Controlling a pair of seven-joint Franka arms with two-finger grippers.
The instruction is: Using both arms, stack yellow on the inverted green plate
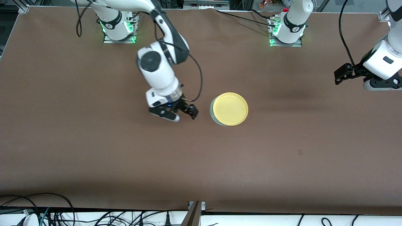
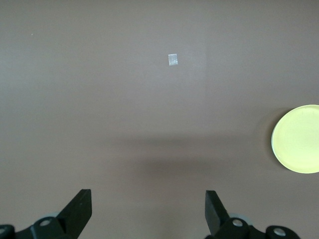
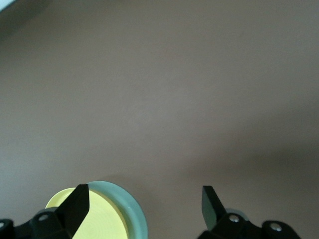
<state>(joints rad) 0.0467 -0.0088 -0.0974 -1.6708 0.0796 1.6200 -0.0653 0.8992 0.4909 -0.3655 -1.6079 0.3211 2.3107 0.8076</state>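
The yellow plate (image 1: 230,109) lies rim up on the pale green plate (image 1: 211,110) at the middle of the table; only a thin green edge shows toward the right arm's end. My right gripper (image 1: 183,114) is open and empty, raised beside the stack on the right arm's side. In the right wrist view the yellow plate (image 3: 102,219) and green rim (image 3: 133,211) show by one finger of that gripper (image 3: 145,201). My left gripper (image 1: 342,74) is open and empty, raised over the left arm's end of the table. Its own view (image 2: 148,204) shows the yellow plate (image 2: 298,139) far off.
The brown table (image 1: 94,157) carries a small tape mark (image 1: 300,152), nearer the front camera than the stack; it also shows in the left wrist view (image 2: 173,59). Cables hang along the table's front edge (image 1: 94,216).
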